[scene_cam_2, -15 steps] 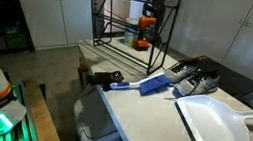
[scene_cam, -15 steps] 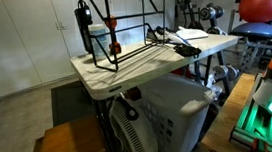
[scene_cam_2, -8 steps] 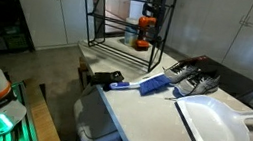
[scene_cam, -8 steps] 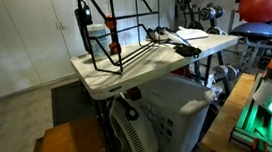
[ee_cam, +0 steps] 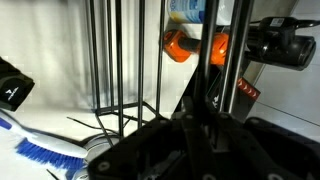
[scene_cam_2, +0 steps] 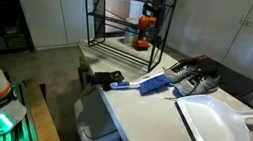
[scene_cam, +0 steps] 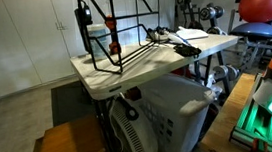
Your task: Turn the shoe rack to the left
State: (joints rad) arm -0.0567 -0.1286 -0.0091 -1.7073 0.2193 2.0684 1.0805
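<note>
Evidently one level rod (ee_cam: 217,70) of the shoe rack (scene_cam: 132,54) runs directly ahead of the tool (ee_cam: 205,125), between its fingers. Whether they pinch it cannot be told.

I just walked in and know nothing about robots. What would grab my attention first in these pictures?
A tall black wire shoe rack stands at one end of a white table. In an exterior view, a white dustpan lies flat near the camera, and a blue brush lies beside some shoes further back. A big red ball sits in the background.
</note>
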